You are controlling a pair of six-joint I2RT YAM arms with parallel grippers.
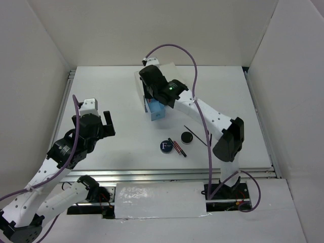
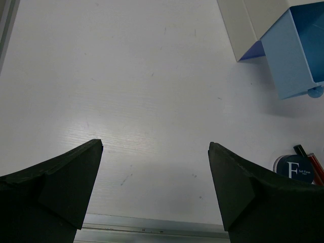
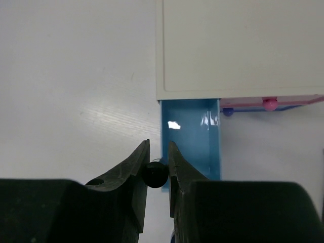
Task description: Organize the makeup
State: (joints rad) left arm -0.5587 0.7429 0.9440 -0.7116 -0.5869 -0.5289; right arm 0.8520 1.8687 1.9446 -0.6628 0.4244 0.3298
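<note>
The makeup (image 1: 165, 147) lies loose near the front of a white table (image 1: 116, 101), right of centre. It comprises a round dark-blue compact (image 2: 295, 170) marked with a white "F", red-black pencils (image 1: 178, 147) just beside its right edge, a round black jar (image 1: 187, 137) near them, and a thin black brush (image 1: 196, 136) lying aslant beyond the jar. Farther back stands a white box (image 3: 238, 45) with a blue drawer (image 1: 157, 111) pulled out toward the arms and a pink drawer (image 3: 283, 101) showing only as a sliver. The right gripper (image 3: 158, 152) hangs over the near left corner of the blue drawer. Its jaws are clenched on a small dark round item (image 3: 154, 173) whose kind cannot be told. The left gripper (image 2: 155, 146) is released, its jaws spread wide above bare tabletop on the left, well apart from the makeup. The table surface is matt white with a faint grain and a few small scuffs. An aluminium rail (image 1: 152, 174) runs along its near edge. Plain white walls (image 1: 152, 30) enclose it at the back and on both sides. A crinkled white sheet (image 1: 157, 200) lies between the arm bases.
</note>
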